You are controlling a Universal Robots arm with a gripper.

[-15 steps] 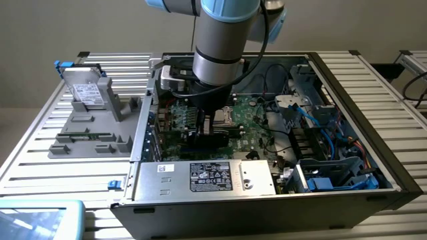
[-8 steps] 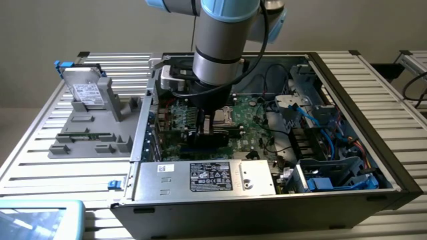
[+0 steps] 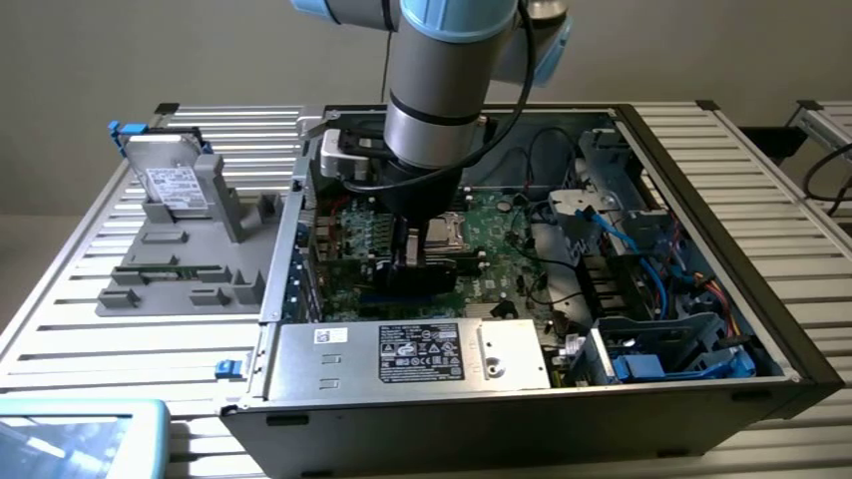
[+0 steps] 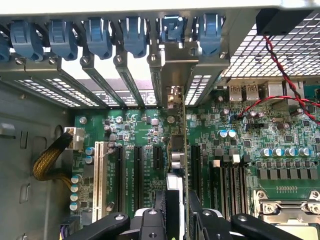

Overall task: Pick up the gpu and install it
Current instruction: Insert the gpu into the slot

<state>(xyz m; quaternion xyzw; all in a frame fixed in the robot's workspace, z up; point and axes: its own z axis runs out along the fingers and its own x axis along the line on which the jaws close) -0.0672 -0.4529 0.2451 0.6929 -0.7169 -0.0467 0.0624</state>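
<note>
The gripper (image 3: 418, 257) is down inside the open computer case (image 3: 799, 371), over the motherboard (image 3: 500, 244). In the wrist view the gripper (image 4: 178, 216) is clamped on the gpu (image 4: 176, 159), with one finger on each face of the card.

The gpu stands on edge, directly below and ahead of the gripper. Its long axis runs from the fingers straight toward the rear wall of the case, parallel to the black expansion slots (image 4: 137, 167) on either side of it. Its far end meets the metal bracket (image 4: 173, 75) in the row of rear openings, beneath the blue retaining clips (image 4: 100, 37).

The card lies in line with a slot position between two neighbouring black slots. Its lower edge is hidden by the card itself, so it cannot be told whether it is fully seated or only resting over the slot. Judgement: installation is in hand, with the card aligned and upright and no tilt apparent.
</note>
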